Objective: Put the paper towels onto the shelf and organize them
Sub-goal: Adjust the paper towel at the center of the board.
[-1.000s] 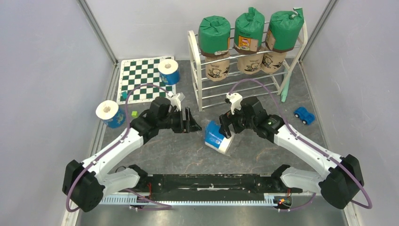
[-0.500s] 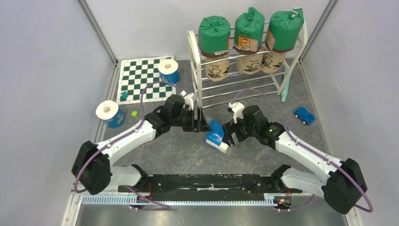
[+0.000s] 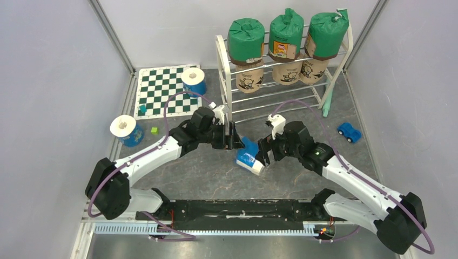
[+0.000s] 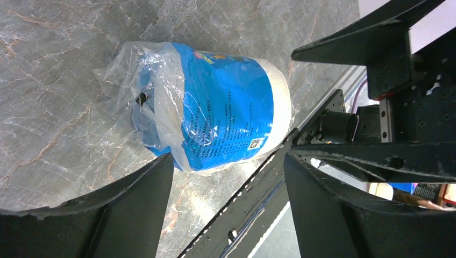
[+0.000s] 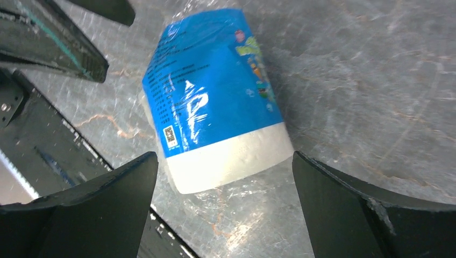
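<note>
A white roll with blue wrap (image 3: 247,157) lies on its side on the grey table between my grippers; it also shows in the left wrist view (image 4: 215,107) and the right wrist view (image 5: 212,102). My left gripper (image 3: 236,141) (image 4: 228,161) is open, its jaws short of the roll. My right gripper (image 3: 263,155) (image 5: 224,161) is open beside the roll's white end. Neither grips it. The shelf (image 3: 227,81) holds three green rolls (image 3: 246,35) on top and three tan rolls (image 3: 249,78) below. Two more blue rolls stand at the left (image 3: 126,130) and on the mat (image 3: 193,81).
A checkered chessboard mat (image 3: 162,89) lies back left, with a teal piece (image 3: 142,109) and a small green cube (image 3: 154,130) near it. A blue toy car (image 3: 349,131) sits right. A mint stick (image 3: 328,102) leans by the shelf. The black base rail (image 3: 243,208) runs along the near edge.
My left gripper has moved right, up to the lying blue roll. My right gripper has shifted slightly toward the near edge and sits at the roll's other side. The roll has barely moved.
</note>
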